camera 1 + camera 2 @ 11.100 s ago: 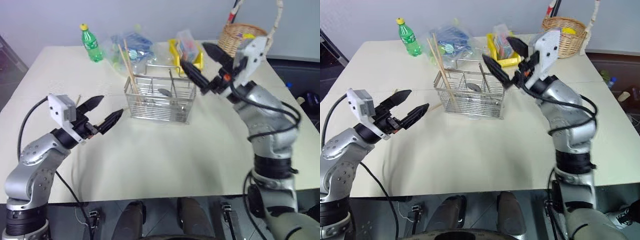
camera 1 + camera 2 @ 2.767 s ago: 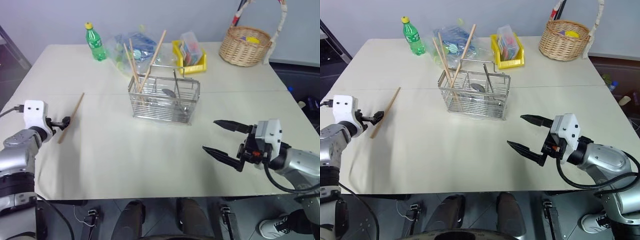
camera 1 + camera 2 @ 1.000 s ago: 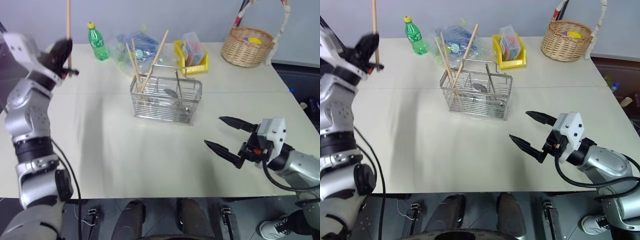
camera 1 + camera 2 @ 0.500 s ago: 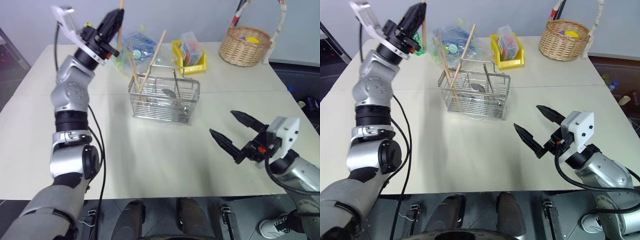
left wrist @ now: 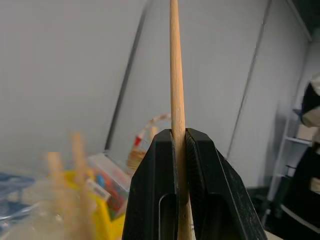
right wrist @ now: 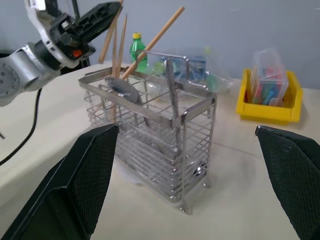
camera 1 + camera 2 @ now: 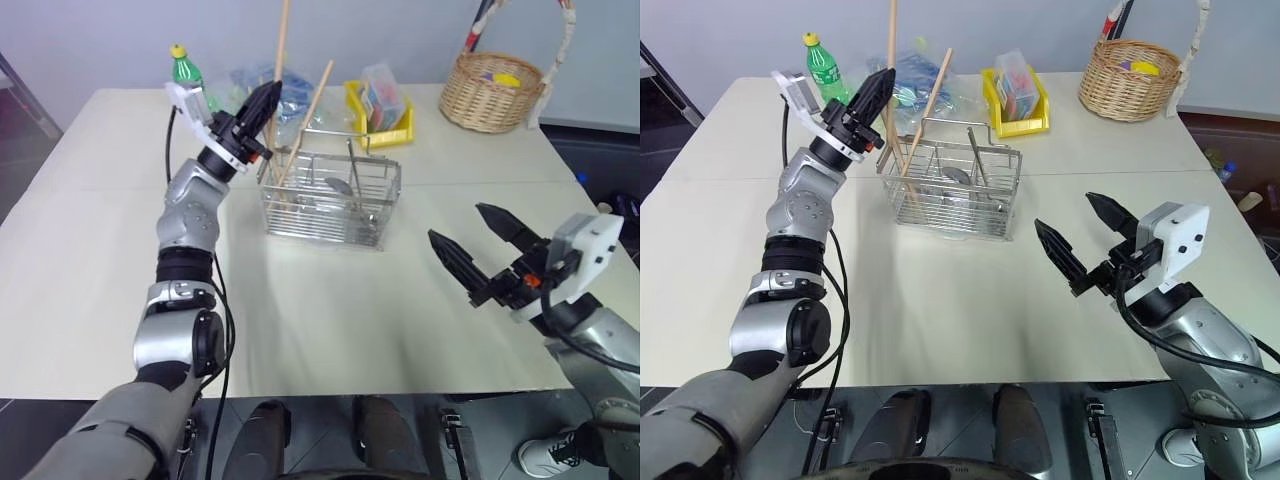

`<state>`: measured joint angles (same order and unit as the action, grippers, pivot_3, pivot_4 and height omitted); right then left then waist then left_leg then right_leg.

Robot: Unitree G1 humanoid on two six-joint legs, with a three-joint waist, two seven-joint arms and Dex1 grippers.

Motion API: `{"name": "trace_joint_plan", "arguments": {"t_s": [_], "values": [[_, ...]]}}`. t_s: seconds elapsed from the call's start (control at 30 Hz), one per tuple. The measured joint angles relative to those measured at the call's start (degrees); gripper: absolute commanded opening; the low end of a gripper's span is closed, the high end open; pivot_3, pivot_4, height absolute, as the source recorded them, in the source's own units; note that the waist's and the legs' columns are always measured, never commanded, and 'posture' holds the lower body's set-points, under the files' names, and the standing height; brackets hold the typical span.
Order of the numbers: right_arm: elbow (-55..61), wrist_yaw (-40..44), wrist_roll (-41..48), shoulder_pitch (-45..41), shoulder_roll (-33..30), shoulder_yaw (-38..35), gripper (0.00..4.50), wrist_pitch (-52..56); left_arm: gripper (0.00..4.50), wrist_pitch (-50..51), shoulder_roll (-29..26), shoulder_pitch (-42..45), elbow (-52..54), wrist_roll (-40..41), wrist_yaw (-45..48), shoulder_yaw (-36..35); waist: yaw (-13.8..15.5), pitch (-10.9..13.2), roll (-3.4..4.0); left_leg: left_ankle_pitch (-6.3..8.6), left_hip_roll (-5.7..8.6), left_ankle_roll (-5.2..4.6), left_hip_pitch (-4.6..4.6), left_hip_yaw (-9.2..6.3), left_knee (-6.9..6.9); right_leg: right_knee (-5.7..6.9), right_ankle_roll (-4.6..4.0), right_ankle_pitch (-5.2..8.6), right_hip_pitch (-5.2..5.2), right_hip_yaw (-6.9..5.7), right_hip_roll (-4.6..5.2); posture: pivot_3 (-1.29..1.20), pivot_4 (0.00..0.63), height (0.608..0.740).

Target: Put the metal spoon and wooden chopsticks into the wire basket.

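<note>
The left claw (image 7: 262, 103), clamped on an upright chopstick (image 7: 282, 40) beside the wire basket (image 7: 330, 200), should centre over it before releasing.

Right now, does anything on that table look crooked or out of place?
Nothing is spilled or broken. The chopsticks already in the wire basket lean at different angles, and the left gripper holds one more chopstick upright beside it.

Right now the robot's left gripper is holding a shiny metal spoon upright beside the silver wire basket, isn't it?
Not quite. The left gripper is shut on a pale wooden chopstick, not a spoon, held upright beside the silver wire basket. The left wrist view shows the stick pinched between the black fingers.
</note>
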<state>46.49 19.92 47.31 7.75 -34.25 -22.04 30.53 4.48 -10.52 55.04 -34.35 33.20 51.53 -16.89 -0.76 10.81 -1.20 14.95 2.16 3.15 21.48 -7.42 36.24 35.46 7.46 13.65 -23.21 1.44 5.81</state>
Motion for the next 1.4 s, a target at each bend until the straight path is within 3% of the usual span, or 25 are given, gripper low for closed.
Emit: {"name": "trace_joint_plan", "arguments": {"t_s": [0.7,0.8,1.03,1.4], "values": [[-0.6,3.0,-1.1,0.0,0.0,1.7,4.5,-0.5,0.05,1.0,1.6,-6.9,6.5,-0.3,-1.6,3.4,0.1,0.0,0.01,0.0,0.0,0.0,-0.02,0.0,0.0,0.0,0.0,0.0,0.02,0.0,0.0,0.0,0.15,0.74],[-0.6,2.8,-1.1,-0.8,0.0,2.1,4.5,-0.5,1.18,0.6,1.5,-7.0,6.5,-0.3,-1.6,3.7,0.1,0.0,0.01,0.0,0.0,0.0,-0.03,0.0,0.01,0.0,0.0,0.0,0.03,0.0,0.0,0.0,0.15,0.74],[-0.7,1.7,-1.1,-2.6,0.0,3.1,4.5,-0.4,4.45,0.2,1.5,-7.0,6.5,-0.7,-1.6,3.9,0.1,0.0,0.01,0.0,0.0,0.0,-0.03,0.0,0.01,0.0,0.0,0.0,0.03,0.0,0.0,0.0,0.15,0.74],[-4.4,3.1,-3.2,-5.3,-0.1,4.1,4.5,-0.6,4.45,7.3,-1.9,-5.4,14.2,1.4,-6.0,3.7,-0.1,0.0,0.01,0.0,-0.01,0.0,-0.03,-0.01,0.0,0.0,0.0,0.0,0.02,0.0,-0.01,0.0,0.15,0.74]]}}
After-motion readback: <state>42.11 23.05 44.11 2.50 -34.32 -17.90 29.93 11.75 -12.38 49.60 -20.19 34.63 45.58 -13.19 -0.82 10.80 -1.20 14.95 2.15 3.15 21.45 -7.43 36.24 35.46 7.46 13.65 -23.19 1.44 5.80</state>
